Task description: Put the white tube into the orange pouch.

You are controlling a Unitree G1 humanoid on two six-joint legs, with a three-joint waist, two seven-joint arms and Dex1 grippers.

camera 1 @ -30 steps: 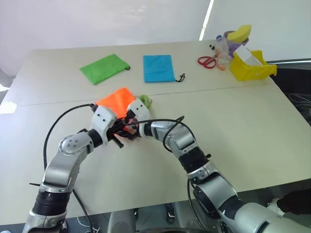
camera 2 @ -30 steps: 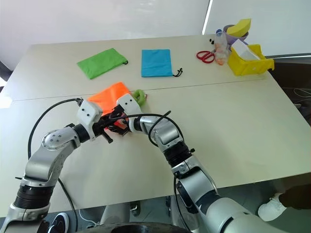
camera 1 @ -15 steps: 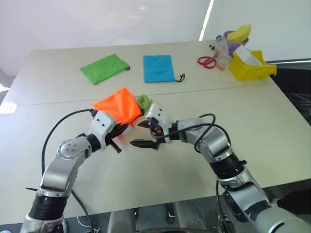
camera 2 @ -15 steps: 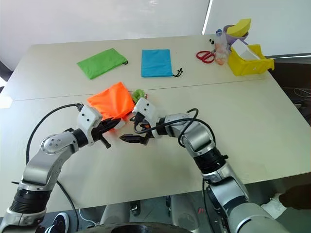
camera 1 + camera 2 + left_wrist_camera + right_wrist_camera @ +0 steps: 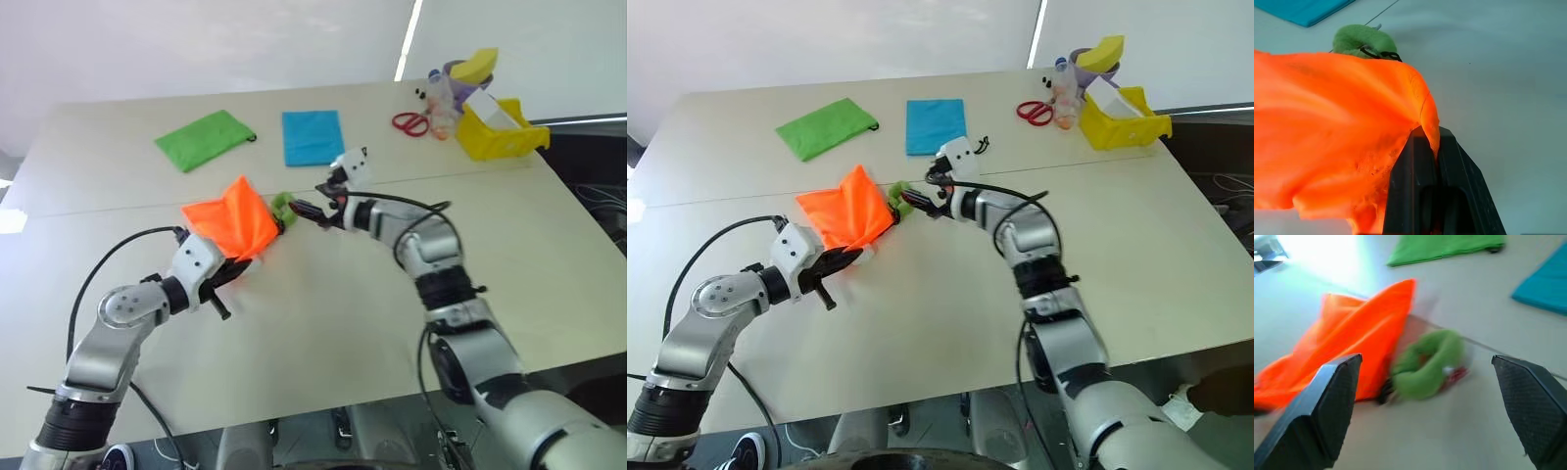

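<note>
Right arm has swung out from the close huddle at the pouch a second ago and now reaches forward over the table, while the orange pouch point(image 5: 235, 223) still lies on the tabletop, bunched at the left gripper point(image 5: 227, 275), which is clamped tight on one fabric edge (the left wrist view shows orange cloth pinched between the two black fingers point(image 5: 1415, 186)). Fuzzy green cord end point(image 5: 283, 206) sits just beside the pouch on the far side, black cord running back to it. Right gripper point(image 5: 312, 211) hovers near that green piece, jaws spread wide, nothing in them. White tube: can't pick it out anywhere; there's a pale bulge at the pouch's lower edge near the left fingers, could be it inside, can't confirm. My read: insertion step is likely done or nearly so, and the right hand is lining up on the cord end. Next move probably needs the jaws closing on the green piece and pulling away from the pouch while the left keeps its pinch, else the pouch just follows. Further out: green pouch point(image 5: 203, 138) and blue pouch point(image 5: 313, 136) lie flat, well apart; red scissors point(image 5: 409, 122) and yellow bin point(image 5: 495, 135) at the far right corner.
</note>
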